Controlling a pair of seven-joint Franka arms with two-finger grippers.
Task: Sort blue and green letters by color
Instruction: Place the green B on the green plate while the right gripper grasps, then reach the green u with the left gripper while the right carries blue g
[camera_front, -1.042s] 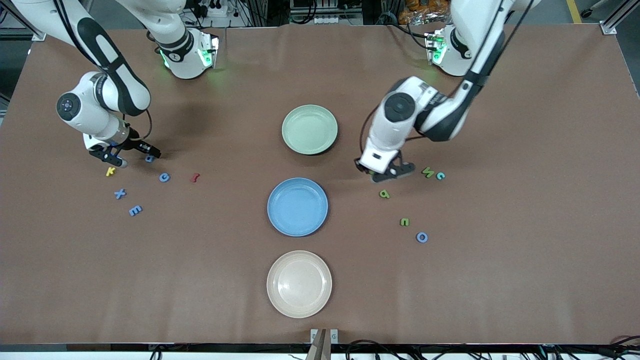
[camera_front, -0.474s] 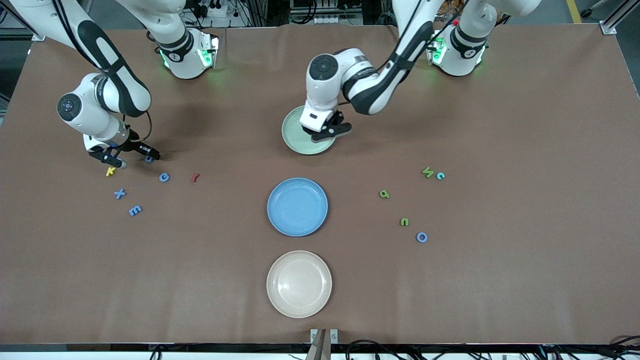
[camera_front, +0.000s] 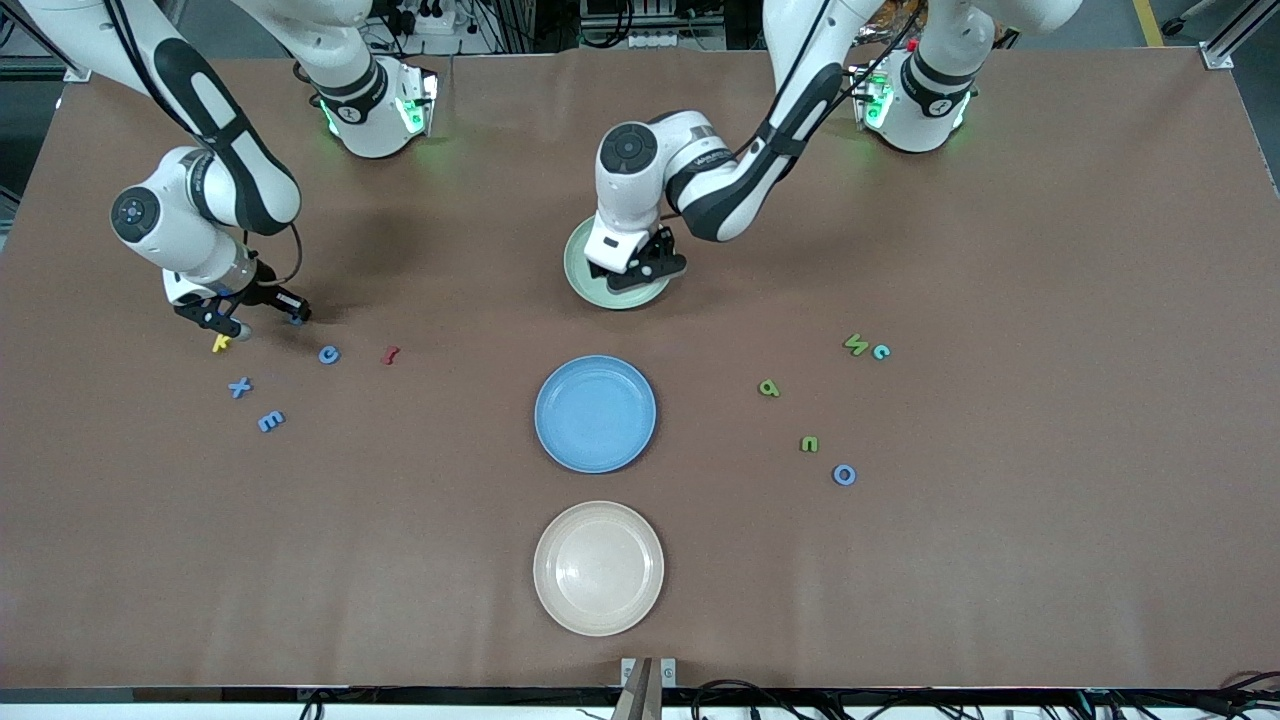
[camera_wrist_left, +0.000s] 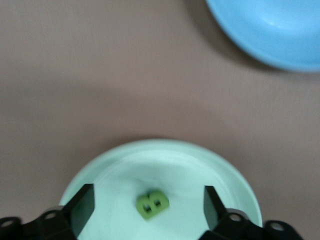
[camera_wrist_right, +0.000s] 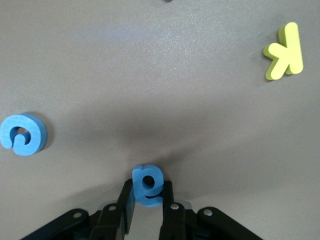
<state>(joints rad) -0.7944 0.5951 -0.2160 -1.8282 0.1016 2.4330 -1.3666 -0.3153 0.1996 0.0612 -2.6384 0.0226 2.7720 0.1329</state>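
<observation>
My left gripper (camera_front: 635, 268) is open over the pale green plate (camera_front: 578, 262). A green B (camera_wrist_left: 153, 204) lies in that plate (camera_wrist_left: 115, 170), between the fingers and apart from them. My right gripper (camera_front: 291, 317) is shut on a small blue letter (camera_wrist_right: 147, 185) low at the table, at the right arm's end. Near it lie a blue c (camera_front: 329, 354), a blue x (camera_front: 240, 387) and a blue E (camera_front: 271, 421). At the left arm's end lie three green letters (camera_front: 856, 344), (camera_front: 768, 388), (camera_front: 809, 444), a teal c (camera_front: 880, 351) and a blue o (camera_front: 844, 474).
A blue plate (camera_front: 595, 413) sits mid-table, and a beige plate (camera_front: 598, 568) sits nearer the front camera. A yellow k (camera_front: 221, 343) lies right beside the right gripper. A dark red letter (camera_front: 391, 354) lies beside the blue c.
The left arm swung from the green letters at its end of the table to over the green plate, where a green B now lies. The right gripper barely moved.
</observation>
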